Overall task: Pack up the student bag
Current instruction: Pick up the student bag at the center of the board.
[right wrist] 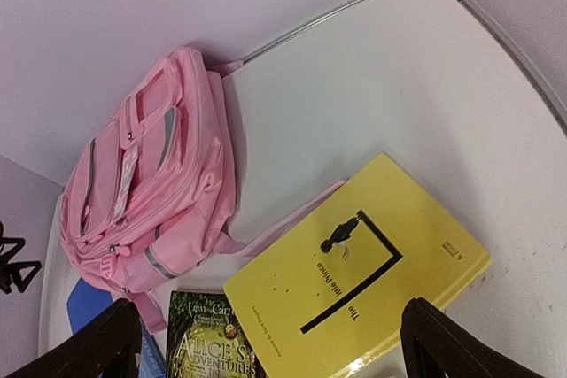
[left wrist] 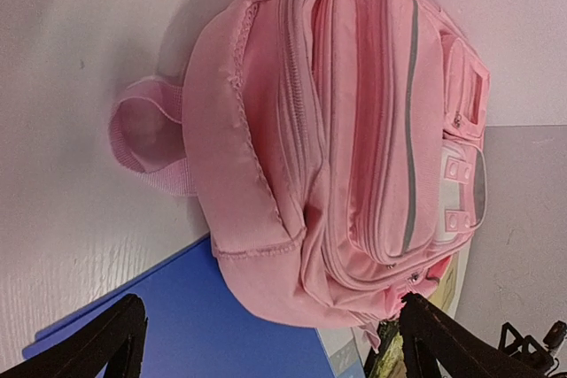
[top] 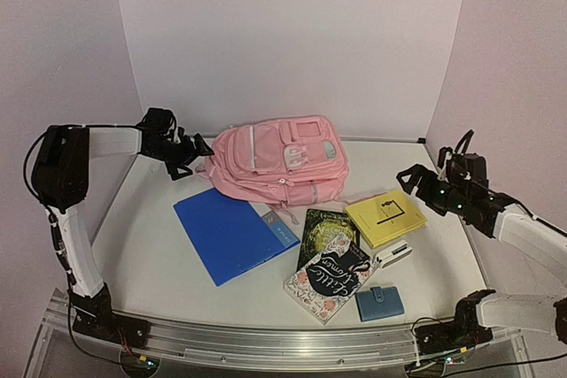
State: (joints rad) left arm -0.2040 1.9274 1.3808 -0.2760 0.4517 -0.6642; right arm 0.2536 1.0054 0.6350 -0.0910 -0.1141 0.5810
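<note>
Seemingly poised to begin, both arms face the student bag (top: 279, 161), which lies on its back on the white tabletop (top: 142, 245), front pockets up and, as far as can be seen, zipped closed. The left claw (top: 191, 158) hangs released, jaws wide and holding nothing, with the bag's top end just ahead of its tips and the pink carry loop (left wrist: 146, 135) nearest of all. The right claw (top: 423, 170), likewise spread and empty, sits well apart from the bag, a yellow book (top: 385, 217) directly ahead of it and the bag beyond. Between the two claws lie a blue folder (top: 232, 232), a dark Alice book (top: 326, 232), a floral paperback (top: 328, 282), a small white item (top: 392, 255) and a blue wallet (top: 379, 303). The bag looks like soft, limp fabric, probably light while unfilled, so it will likely sag and slide rather than stand firm. The carry loop or a stitched seam by the main zip looks the surest hold; the smooth panels offer little to pinch, and the mouth may need holding open.
</note>
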